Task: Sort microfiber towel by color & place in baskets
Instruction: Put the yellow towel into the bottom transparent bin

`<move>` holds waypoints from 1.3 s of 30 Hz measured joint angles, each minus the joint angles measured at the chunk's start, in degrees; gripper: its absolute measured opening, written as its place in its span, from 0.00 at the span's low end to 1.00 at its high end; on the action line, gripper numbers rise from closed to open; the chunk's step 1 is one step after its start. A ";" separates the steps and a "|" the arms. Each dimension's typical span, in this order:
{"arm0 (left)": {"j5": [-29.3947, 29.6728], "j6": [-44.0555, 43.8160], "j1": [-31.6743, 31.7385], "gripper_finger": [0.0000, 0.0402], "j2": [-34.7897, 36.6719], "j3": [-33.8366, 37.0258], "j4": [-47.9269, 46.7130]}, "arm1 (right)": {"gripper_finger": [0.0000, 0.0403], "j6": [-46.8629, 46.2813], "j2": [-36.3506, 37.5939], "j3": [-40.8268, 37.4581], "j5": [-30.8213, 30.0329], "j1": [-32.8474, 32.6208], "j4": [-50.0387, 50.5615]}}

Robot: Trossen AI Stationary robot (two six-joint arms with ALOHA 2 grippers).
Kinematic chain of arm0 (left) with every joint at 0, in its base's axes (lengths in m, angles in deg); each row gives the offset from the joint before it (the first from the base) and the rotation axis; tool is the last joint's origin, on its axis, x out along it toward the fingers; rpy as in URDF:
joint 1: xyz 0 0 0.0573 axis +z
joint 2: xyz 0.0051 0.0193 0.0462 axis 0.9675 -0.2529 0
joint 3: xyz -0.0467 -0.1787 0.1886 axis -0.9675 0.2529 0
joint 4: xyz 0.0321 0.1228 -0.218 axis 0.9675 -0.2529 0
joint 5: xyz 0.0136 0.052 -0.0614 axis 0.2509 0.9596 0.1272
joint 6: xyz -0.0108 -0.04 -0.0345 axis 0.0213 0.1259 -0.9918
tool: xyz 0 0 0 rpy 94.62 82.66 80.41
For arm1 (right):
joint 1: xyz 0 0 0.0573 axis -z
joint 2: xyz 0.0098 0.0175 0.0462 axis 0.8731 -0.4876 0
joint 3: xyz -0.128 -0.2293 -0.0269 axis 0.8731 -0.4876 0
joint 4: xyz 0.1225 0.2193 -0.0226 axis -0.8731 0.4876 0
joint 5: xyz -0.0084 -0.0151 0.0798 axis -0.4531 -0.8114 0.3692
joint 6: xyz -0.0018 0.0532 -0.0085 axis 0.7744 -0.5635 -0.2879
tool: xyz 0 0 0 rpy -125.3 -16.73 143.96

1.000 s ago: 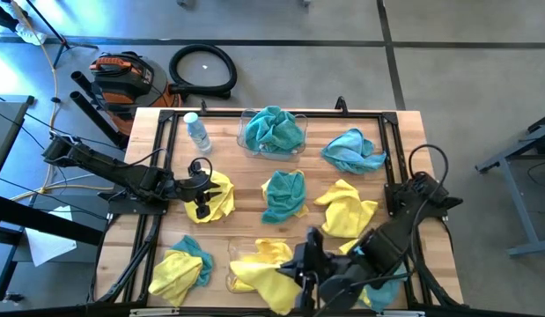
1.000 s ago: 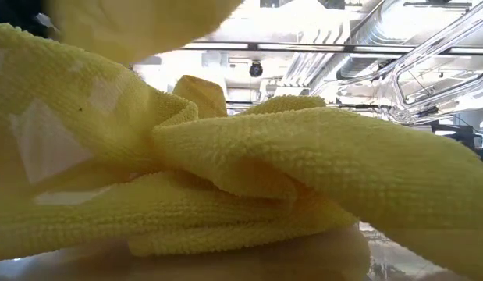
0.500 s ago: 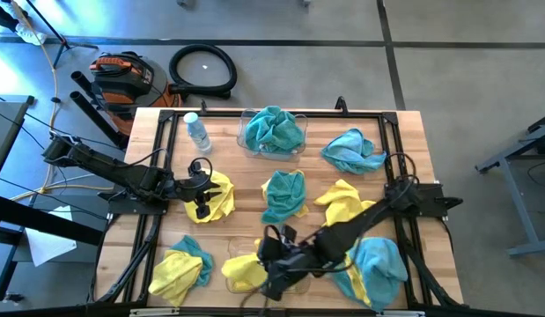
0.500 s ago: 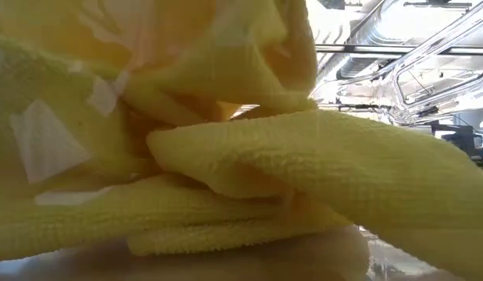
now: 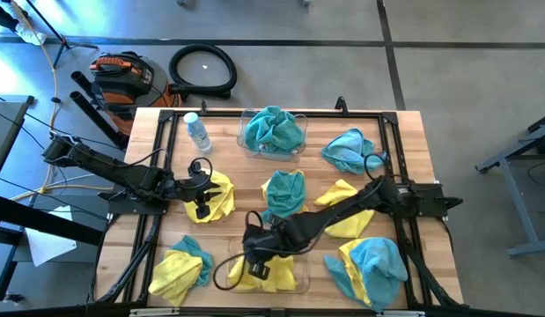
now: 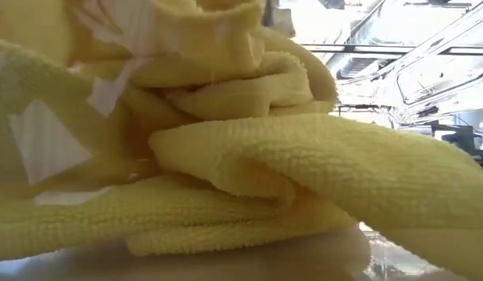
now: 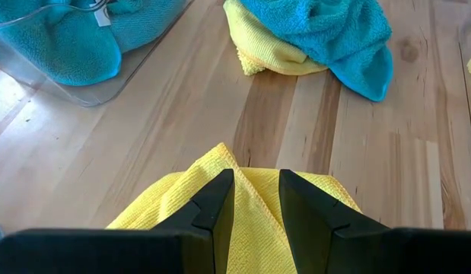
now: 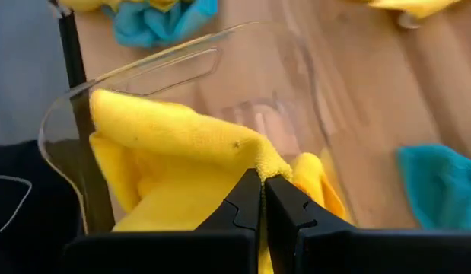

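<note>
My right gripper reaches across to the clear near basket and is shut on a yellow towel that sits inside it. In the low view, yellow towels fill the picture. My left gripper hovers above another yellow towel that lies flat on the table's left half, fingers nearly together. The far basket holds teal towels. More teal and yellow towels lie loose on the wood. My left gripper holds nothing, its two fingers parted above the yellow towel, near the towel's pointed corner. The towel lies on the table. My right gripper pinches a bunched fold of the yellow towel between its fingertips, inside the clear basket's wall. The cloth droops to either side of the fingers.
A small water bottle stands at the far left. Loose towels lie mid-table: teal, teal and yellow. There are mixed piles at the near left and near right. A black frame rail runs round the table.
My right gripper has swung from the near right toward the table's left, carrying the yellow towel over the near basket and lowering it in. The cloth has bunched onto the yellow pile there. The near-right mixed pile is uncovered now.
</note>
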 joint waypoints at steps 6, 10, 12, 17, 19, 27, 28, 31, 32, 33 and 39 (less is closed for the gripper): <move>0.01 0.02 0.00 0.23 -0.02 0.00 -0.02 | 0.00 3.14 -4.05 0.00 4.72 2.30 -4.34; 0.00 0.02 0.00 0.23 0.00 0.00 -0.06 | 0.00 3.28 -6.75 0.00 8.49 3.23 -6.66; 0.01 0.02 0.00 0.23 -0.02 0.00 -0.03 | 0.00 3.28 -7.79 -0.02 9.17 3.46 -7.46; 0.00 0.02 0.00 0.23 -0.02 0.00 -0.08 | 0.00 3.28 -8.68 -0.01 11.22 3.54 -8.78; 0.00 0.00 0.00 0.23 -0.02 0.00 -0.03 | 0.00 3.28 -8.68 0.01 11.03 3.54 -8.96; 0.00 0.01 0.00 0.23 -0.02 0.00 -0.03 | 0.00 3.71 -8.12 0.11 10.74 3.54 -8.92; 0.00 -0.01 0.00 0.23 -0.01 0.00 -0.02 | 0.00 4.01 -7.98 0.13 10.74 3.54 -8.91; 0.00 -0.01 0.00 0.23 -0.02 0.00 -0.02 | 0.00 4.33 -7.36 0.13 10.72 3.50 -8.93; 0.00 -0.01 0.00 0.23 -0.01 0.00 -0.04 | 0.01 4.40 -7.08 0.13 10.72 3.50 -8.95; 0.00 -0.01 0.00 0.23 0.00 0.00 -0.02 | 0.02 4.69 -6.79 0.13 10.72 3.50 -8.99; 0.00 -0.01 0.00 0.23 -0.01 0.00 -0.01 | 0.17 5.79 -5.05 0.22 10.71 3.50 -9.01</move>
